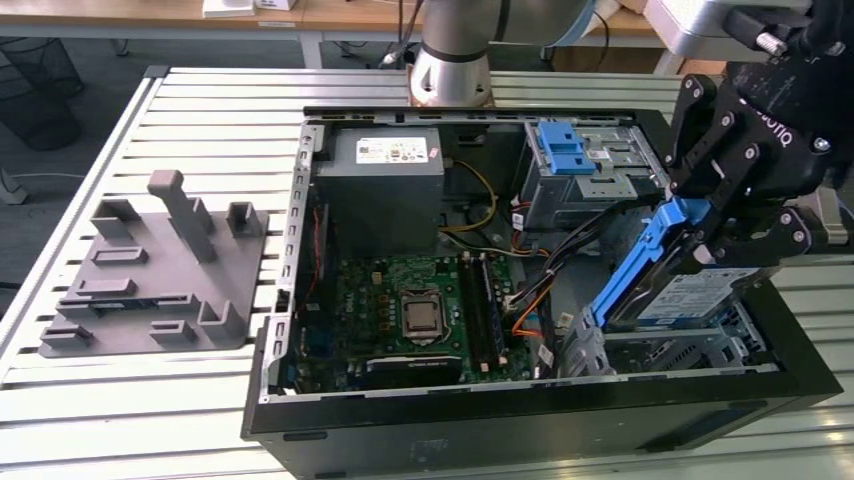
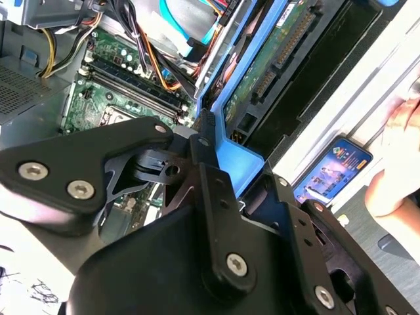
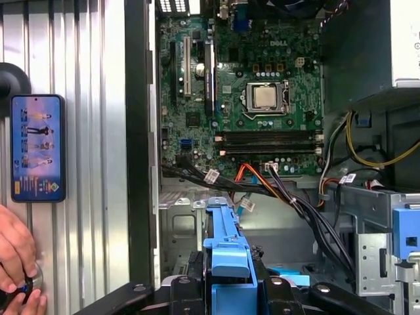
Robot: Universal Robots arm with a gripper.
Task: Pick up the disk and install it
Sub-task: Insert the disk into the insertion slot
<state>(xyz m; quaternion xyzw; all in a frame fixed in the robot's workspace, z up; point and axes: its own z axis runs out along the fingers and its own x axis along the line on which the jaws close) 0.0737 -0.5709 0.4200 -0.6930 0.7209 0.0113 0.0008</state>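
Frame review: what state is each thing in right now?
computer case: lying flat, side open.
disk: gripped by its blue frame, tilted steeply over the drive cage.
gripper: shut on the disk.
processor: seated in its socket, uncovered.
phone: screen lit, lying on the table.
hand: resting on the table.

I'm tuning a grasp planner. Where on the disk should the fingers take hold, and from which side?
Grip the blue frame at the raised end of the disk, from above. It stands tilted over the drive bay, its lower end down at the metal walls, leaving the upper edge clear of them. The gripper holds it there.
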